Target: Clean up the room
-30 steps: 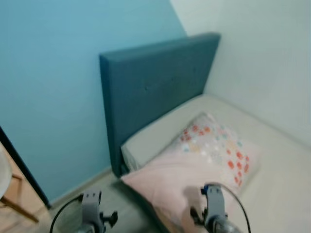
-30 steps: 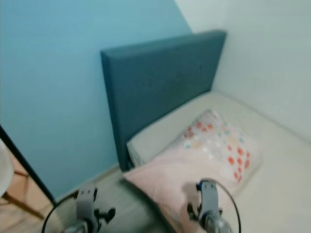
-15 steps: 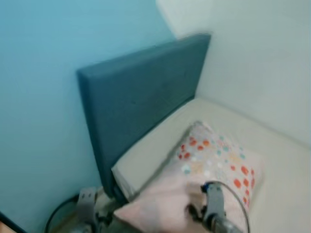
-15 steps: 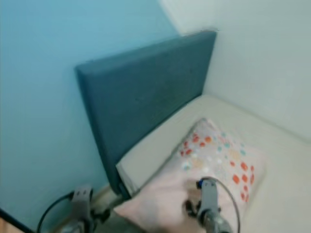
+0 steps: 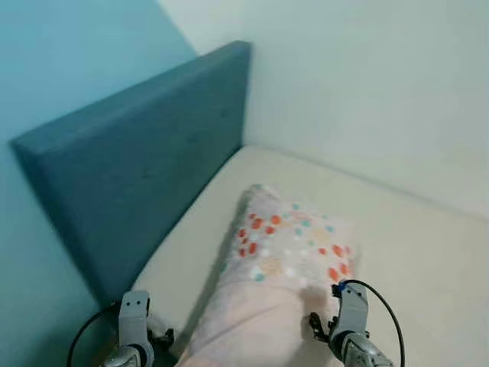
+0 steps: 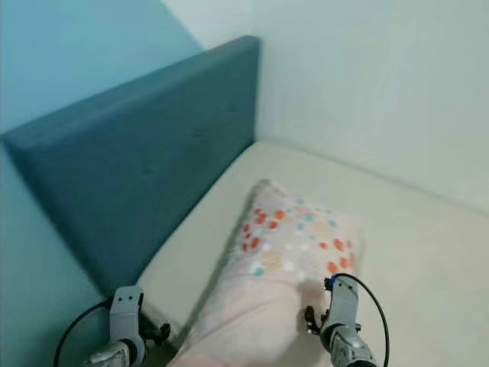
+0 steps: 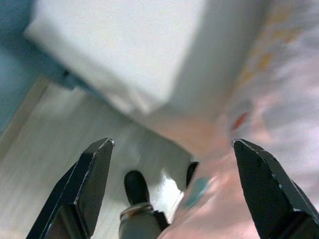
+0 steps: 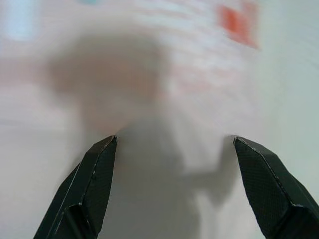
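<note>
A: The pillow (image 5: 286, 256) lies on the bed (image 5: 412, 252), its spotted end towards the white wall, its plain pink end hanging past the mattress edge. What's the risk?

B: That overhang — a careless nudge could drag the pillow to the floor (image 7: 45, 144). The right gripper (image 8: 172, 186) hovers just above the pink fabric, fingers spread and empty; the left gripper (image 7: 169, 194) is likewise unclenched, over the floor beside the mattress corner. If only one side bites, the pillow may sag and slip.

A: And compared with a second ago?

B: The camera has swung right — the headboard now sits far left, more white wall shows, and the chair is gone from view.
</note>
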You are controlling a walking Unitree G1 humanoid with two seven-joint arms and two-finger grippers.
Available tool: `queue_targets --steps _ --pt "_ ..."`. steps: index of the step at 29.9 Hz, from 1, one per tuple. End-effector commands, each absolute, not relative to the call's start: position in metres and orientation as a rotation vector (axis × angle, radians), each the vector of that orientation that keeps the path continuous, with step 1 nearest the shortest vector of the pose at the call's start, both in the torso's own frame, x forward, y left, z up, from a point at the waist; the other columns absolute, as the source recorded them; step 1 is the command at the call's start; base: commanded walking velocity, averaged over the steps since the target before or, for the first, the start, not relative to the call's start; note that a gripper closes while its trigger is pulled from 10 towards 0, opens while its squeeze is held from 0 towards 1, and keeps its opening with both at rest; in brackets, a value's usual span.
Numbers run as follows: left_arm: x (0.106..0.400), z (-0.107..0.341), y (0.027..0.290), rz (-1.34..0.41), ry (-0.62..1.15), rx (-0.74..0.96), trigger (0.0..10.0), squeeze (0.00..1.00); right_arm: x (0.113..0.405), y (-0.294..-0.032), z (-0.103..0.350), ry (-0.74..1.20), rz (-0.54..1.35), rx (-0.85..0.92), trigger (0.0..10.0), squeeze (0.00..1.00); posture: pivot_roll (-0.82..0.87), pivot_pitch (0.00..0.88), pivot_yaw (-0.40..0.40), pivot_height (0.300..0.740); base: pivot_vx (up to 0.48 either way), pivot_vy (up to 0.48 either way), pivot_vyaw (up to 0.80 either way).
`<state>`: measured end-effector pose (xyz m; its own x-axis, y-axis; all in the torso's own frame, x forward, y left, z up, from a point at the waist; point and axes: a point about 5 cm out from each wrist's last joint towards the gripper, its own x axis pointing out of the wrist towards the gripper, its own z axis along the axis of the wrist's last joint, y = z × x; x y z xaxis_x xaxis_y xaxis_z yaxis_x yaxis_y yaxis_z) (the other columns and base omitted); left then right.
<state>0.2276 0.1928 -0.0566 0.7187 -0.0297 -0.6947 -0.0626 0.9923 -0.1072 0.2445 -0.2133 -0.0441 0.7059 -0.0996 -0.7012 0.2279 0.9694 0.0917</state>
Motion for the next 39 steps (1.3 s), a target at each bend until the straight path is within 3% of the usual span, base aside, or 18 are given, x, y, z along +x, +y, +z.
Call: queue_targets --steps 1,15,22,28,39 --pt "0.225 -0.059 0.190 -0.002 0.785 -0.113 10.0 0.00 0.237 -0.221 -0.048 0.787 -0.217 0.183 10.0 0.00 -0.03 0.000 -0.065 0.740 0.000 0.000 -0.80" --pt "0.232 -0.054 0.196 0.039 0.766 -0.095 10.0 0.00 0.234 -0.222 -0.050 0.783 -0.237 0.209 10.0 0.00 -0.03 0.000 -0.059 0.740 0.000 0.000 -0.80" --pt "0.234 -0.051 0.210 0.142 0.763 -0.090 10.0 0.00 0.236 -0.219 -0.049 0.762 -0.230 0.218 10.0 0.00 -0.04 0.000 -0.061 0.740 0.000 0.071 0.00" --pt "0.234 -0.050 0.214 0.161 0.755 -0.099 10.0 0.00 0.235 -0.219 -0.049 0.759 -0.230 0.223 10.0 0.00 -0.04 0.000 -0.059 0.740 0.000 0.479 0.00" --pt "0.237 -0.050 0.199 0.090 0.744 -0.115 10.0 0.00 0.233 -0.217 -0.051 0.767 -0.230 0.221 10.0 0.00 -0.05 0.000 -0.057 0.740 0.000 0.117 0.00"
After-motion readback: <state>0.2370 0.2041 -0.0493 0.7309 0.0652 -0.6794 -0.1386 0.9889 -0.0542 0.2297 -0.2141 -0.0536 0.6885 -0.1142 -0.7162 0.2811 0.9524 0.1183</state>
